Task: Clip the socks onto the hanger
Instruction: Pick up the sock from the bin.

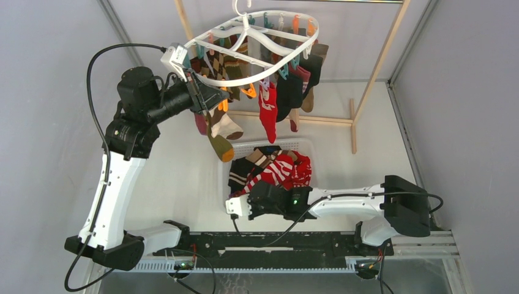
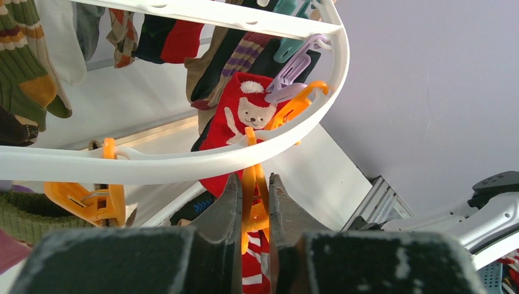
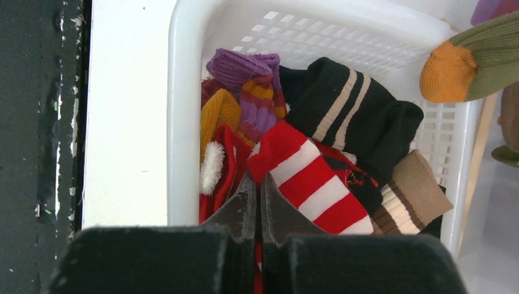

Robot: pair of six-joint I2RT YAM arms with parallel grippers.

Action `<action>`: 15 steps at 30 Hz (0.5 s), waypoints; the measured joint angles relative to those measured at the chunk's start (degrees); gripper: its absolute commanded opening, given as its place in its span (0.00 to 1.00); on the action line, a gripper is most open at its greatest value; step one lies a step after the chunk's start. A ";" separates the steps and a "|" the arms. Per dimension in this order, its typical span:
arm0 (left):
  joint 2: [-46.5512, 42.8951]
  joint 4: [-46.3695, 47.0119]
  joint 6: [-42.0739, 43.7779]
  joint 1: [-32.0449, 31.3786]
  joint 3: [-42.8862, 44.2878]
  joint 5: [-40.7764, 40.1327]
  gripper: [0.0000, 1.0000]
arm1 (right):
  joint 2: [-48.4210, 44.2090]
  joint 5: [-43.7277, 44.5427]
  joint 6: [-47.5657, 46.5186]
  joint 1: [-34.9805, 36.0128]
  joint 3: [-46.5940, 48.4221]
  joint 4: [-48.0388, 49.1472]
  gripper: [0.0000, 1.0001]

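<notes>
The white oval hanger [image 1: 257, 80] hangs at the back with several socks clipped to it, among them a red one [image 1: 267, 111]. My left gripper [image 1: 202, 101] is raised to its near rim [image 2: 183, 162] and is shut on an orange clip [image 2: 254, 205] hanging there. Behind that clip hangs a red bear sock [image 2: 245, 116]. My right gripper [image 1: 250, 195] reaches low into the white basket [image 1: 306, 144] and is shut [image 3: 257, 187] on the edge of a red and white striped sock [image 3: 312, 184].
More socks lie in the basket [image 3: 183, 92]: a black striped one [image 3: 349, 116], a purple one [image 3: 245, 73] and a brown one [image 3: 416, 196]. A bare wooden frame [image 1: 380, 61] stands behind the hanger. A green sock with an orange toe [image 1: 221, 147] dangles over the basket's far left corner.
</notes>
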 measured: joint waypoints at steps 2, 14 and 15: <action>0.00 -0.02 0.00 0.00 0.00 0.00 0.09 | 0.37 -0.09 0.70 -0.15 0.22 0.07 0.00; 0.07 -0.02 -0.02 0.00 0.00 0.04 0.09 | -13.00 -10.19 23.76 -12.24 1.92 9.27 0.00; 0.07 -0.02 -0.02 0.00 0.00 0.07 0.09 | -14.51 -10.95 26.75 -13.35 2.21 11.34 0.00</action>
